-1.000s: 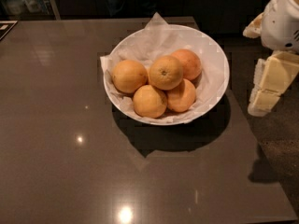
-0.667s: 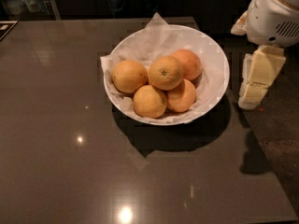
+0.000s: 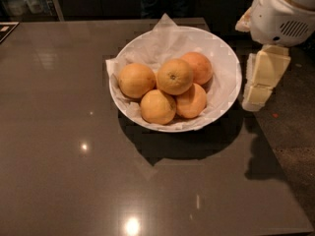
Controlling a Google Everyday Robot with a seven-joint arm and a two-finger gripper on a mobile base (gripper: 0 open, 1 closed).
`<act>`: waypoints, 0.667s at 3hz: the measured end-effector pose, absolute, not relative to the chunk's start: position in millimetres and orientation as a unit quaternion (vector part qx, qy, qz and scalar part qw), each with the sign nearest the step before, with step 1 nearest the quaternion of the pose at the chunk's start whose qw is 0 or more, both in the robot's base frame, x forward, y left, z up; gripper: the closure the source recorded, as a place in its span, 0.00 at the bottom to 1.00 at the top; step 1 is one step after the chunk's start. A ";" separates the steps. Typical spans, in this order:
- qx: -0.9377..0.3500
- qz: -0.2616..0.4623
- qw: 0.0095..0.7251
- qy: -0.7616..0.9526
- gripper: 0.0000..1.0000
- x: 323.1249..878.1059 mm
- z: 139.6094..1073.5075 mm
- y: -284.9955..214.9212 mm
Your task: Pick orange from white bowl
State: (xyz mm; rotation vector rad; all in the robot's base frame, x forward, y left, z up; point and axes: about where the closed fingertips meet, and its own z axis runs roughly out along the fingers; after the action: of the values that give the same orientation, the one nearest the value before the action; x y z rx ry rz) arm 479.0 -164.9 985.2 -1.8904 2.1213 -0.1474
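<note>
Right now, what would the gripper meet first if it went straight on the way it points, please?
The gripper, right of the white bowl, points down: likely the right edge of the table, though depth is unclear and it may miss.

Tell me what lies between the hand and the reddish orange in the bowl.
In the camera view, only the right wall of the white bowl and its paper lining lie between the hand, outside the rim, and the orange; no other fruit intervenes.

Right of the white bowl the claw hangs from an arm cut off overhead; paler fruit partly hides the orange.
</note>
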 end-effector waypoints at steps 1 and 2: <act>-0.675 -0.064 0.144 0.721 0.00 492.9 979.0 -134.4; -0.683 -0.067 0.137 0.714 0.00 502.3 970.9 -113.7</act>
State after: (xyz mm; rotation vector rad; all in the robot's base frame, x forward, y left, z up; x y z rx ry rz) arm 502.3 -113.7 970.9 -1.9782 2.0669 -0.1938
